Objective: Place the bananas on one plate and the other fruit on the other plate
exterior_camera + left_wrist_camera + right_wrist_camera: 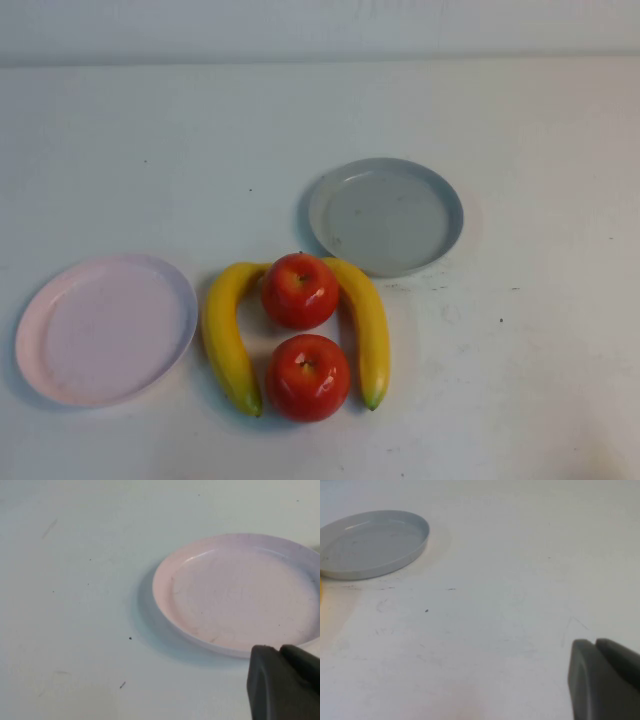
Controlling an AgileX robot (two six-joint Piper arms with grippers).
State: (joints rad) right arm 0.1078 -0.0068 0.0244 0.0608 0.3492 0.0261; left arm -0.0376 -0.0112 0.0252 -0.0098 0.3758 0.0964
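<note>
Two yellow bananas lie on the table, the left banana and the right banana, curving around two red apples. The far apple and the near apple sit between them. The pale pink plate is empty at the left; it also shows in the left wrist view. The grey-blue plate is empty behind the fruit; it also shows in the right wrist view. My left gripper is shut, just off the pink plate's rim. My right gripper is shut over bare table, well away from the grey plate. Neither arm shows in the high view.
The white table has faint scuffs and specks. A sliver of yellow banana shows at the edge of the right wrist view. A pale wall runs along the far edge.
</note>
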